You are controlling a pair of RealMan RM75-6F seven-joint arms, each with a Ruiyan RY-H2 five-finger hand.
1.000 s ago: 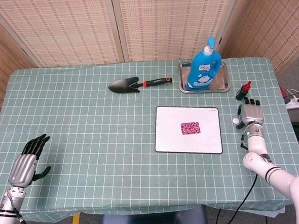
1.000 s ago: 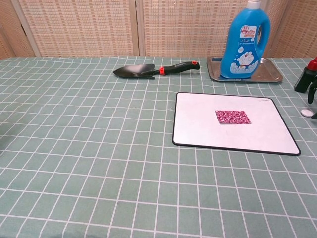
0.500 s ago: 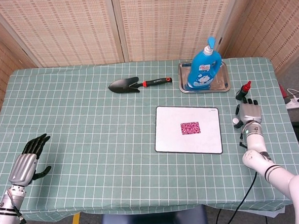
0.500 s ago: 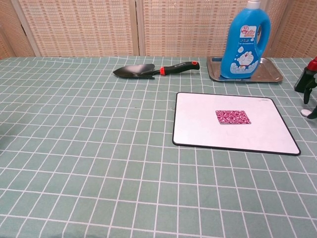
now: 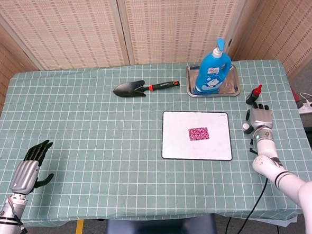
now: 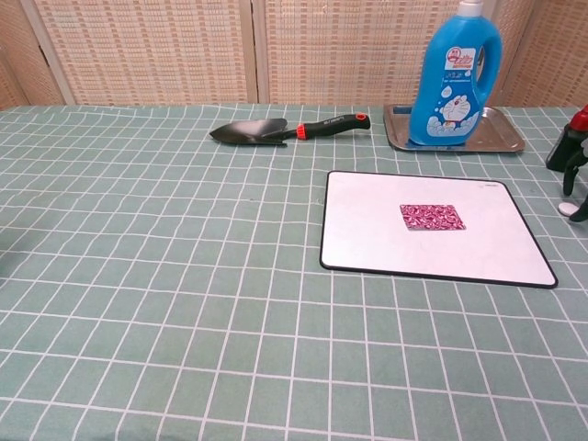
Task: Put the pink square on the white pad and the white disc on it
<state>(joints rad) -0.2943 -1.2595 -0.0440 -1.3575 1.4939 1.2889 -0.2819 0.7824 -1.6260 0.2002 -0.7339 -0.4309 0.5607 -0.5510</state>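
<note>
The pink patterned square [image 5: 199, 133] [image 6: 432, 217] lies flat near the middle of the white pad [image 5: 181, 144] [image 6: 386, 243]. The small white disc [image 5: 245, 126] [image 6: 567, 209] lies on the tablecloth just right of the pad. My right hand [image 5: 261, 120] stands over the cloth beside the disc. In the chest view, dark fingertips [image 6: 581, 214] show at the frame's edge, touching the disc's right side, with the rest cut off. My left hand [image 5: 29, 170] hovers near the table's front left corner, fingers spread and holding nothing.
A small black bottle with a red cap [image 5: 255, 94] [image 6: 571, 145] stands just behind my right hand. A blue detergent bottle [image 5: 213, 71] stands on a metal tray [image 5: 232, 88] at the back right. A black trowel [image 5: 143, 88] lies at the back centre.
My right hand has crept slightly toward the disc, and its fingertips now cover the disc's right edge in the chest view. The disc, square and left hand have not moved.
</note>
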